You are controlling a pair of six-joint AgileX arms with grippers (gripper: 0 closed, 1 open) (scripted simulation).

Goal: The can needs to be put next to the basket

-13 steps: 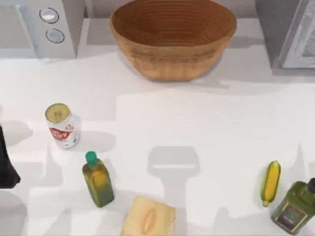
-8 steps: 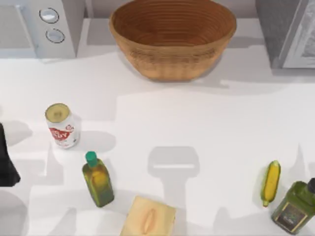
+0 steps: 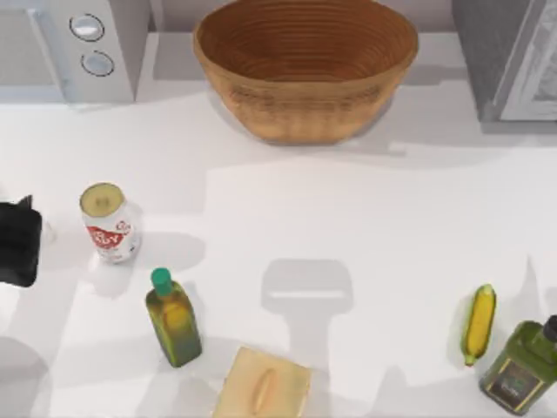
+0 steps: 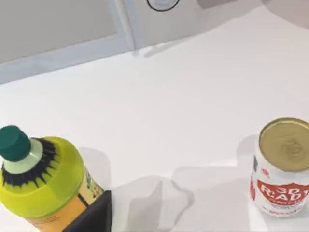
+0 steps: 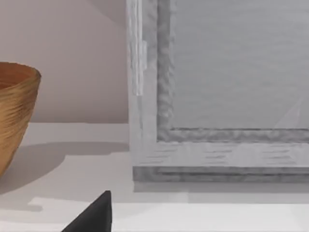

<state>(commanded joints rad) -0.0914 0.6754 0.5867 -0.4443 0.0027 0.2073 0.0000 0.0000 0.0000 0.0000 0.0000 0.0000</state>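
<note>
From my left gripper [image 3: 19, 242] at the table's left edge, the can [image 3: 110, 221] stands upright just beside it toward the table's middle, with the basket [image 3: 305, 74] well beyond. I cannot tell how the fingers are set. My left arm is nearer.

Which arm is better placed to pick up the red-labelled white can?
Left. The left gripper sits at the table's left edge beside the red-labelled white can, whose yellowish top also shows in the left wrist view.
</note>
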